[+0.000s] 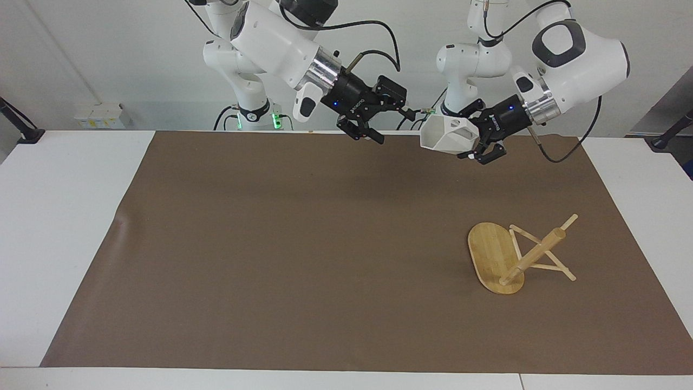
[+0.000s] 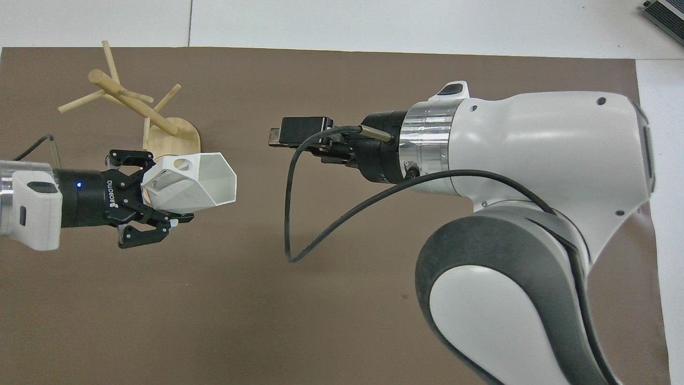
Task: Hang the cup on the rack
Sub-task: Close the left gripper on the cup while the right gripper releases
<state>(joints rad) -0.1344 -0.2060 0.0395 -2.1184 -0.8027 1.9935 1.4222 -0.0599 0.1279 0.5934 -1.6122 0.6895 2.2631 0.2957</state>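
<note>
Your left gripper (image 1: 476,147) grasps the cup (image 1: 448,136) by its body, airborne over the tabletop; right fingers (image 1: 403,110) released. Rack (image 1: 511,254) lies tipped, so hanging may fail.

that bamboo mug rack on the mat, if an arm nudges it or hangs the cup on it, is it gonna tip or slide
Probably tippy, though the rack stands upright, its oval base flat on the mat and its pegs up in the air. It looks light and stiff, so a push would likely slide or tip it. Hanging the cup, held by the left gripper, doesn't need it righted first.
</note>
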